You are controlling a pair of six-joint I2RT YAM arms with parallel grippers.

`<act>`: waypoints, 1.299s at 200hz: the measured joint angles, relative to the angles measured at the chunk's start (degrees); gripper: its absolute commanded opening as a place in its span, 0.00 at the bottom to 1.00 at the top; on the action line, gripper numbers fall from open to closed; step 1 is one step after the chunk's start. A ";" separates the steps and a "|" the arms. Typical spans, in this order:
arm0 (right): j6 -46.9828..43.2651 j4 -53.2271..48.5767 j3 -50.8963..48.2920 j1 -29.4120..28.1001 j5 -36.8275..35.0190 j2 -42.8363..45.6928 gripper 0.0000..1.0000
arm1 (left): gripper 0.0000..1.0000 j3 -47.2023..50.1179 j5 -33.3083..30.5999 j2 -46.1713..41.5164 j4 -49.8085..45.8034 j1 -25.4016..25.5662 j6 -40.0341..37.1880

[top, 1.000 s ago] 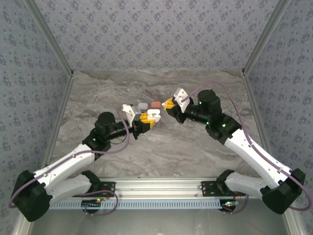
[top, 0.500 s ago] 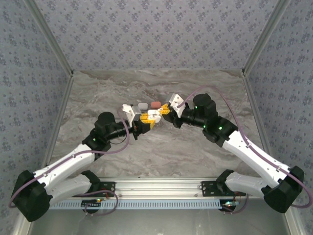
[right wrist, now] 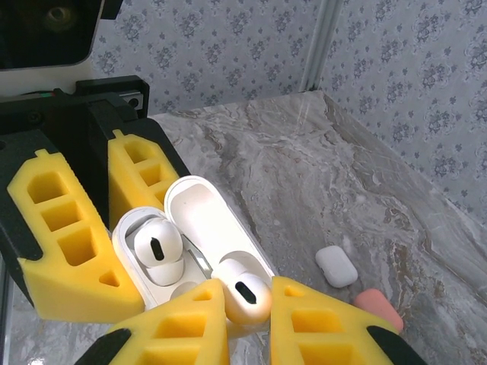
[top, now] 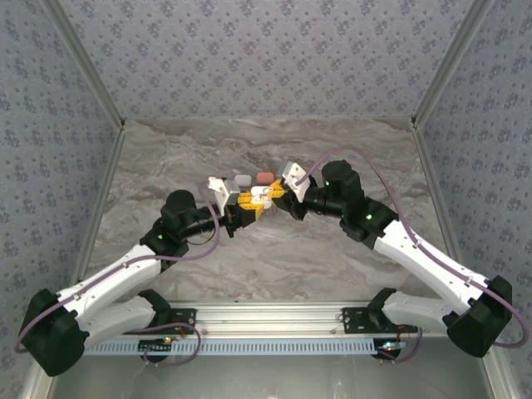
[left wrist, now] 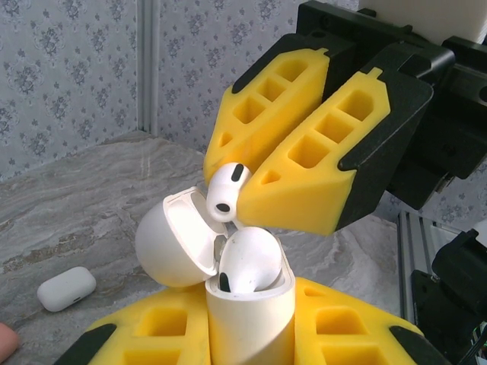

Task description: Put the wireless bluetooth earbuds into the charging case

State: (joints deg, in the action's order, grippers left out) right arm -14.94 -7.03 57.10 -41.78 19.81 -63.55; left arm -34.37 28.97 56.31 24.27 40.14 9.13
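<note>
Where the two arms meet over the marble table (top: 166,158), the left gripper (left wrist: 251,334) is clamped on a white charging case (left wrist: 249,315), holding it upright between its yellow jaws with the lid (left wrist: 173,243) hinged back. One white earbud (right wrist: 158,247) sits in a well of the case, its rounded head standing above the rim. Just above the case's empty well, the right gripper (right wrist: 243,308) pinches a second white earbud (right wrist: 245,293) between its fingertips. The bud hangs beside the lid's inner face, and whether it touches the case cannot be told. Beyond the case, on the table, lie a closed white case (right wrist: 336,267) and, just beside it, a coral-pink case (right wrist: 379,306). The top view shows a grey case (top: 243,179) next to the coral-pink one. Farther behind the case rise the wallpapered walls (top: 266,58).
</note>
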 measured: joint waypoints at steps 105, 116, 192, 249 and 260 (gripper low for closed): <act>0.76 -0.04 -1.05 0.63 3.19 1.42 0.31 | 0.00 0.02 0.17 0.00 1.49 0.11 0.61; 1.25 -0.02 -1.03 0.96 4.50 1.42 0.37 | 0.00 0.02 0.17 0.00 1.49 0.11 0.61; 9.70 0.83 -0.13 7.17 13.29 2.32 0.79 | 0.00 0.02 -0.07 0.00 3.04 0.11 0.63; 21.05 4.37 0.50 11.87 24.09 -1.11 1.00 | 0.00 0.02 -0.07 0.00 4.63 0.11 0.63; 22.45 4.44 0.59 11.56 25.90 -3.04 1.00 | 0.00 0.02 -0.04 0.00 4.74 0.11 0.61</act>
State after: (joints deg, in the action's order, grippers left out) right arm 7.51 -2.59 57.69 -30.22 45.71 -66.59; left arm -34.35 28.93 56.31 29.02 40.25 9.74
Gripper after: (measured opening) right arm 0.999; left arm 0.212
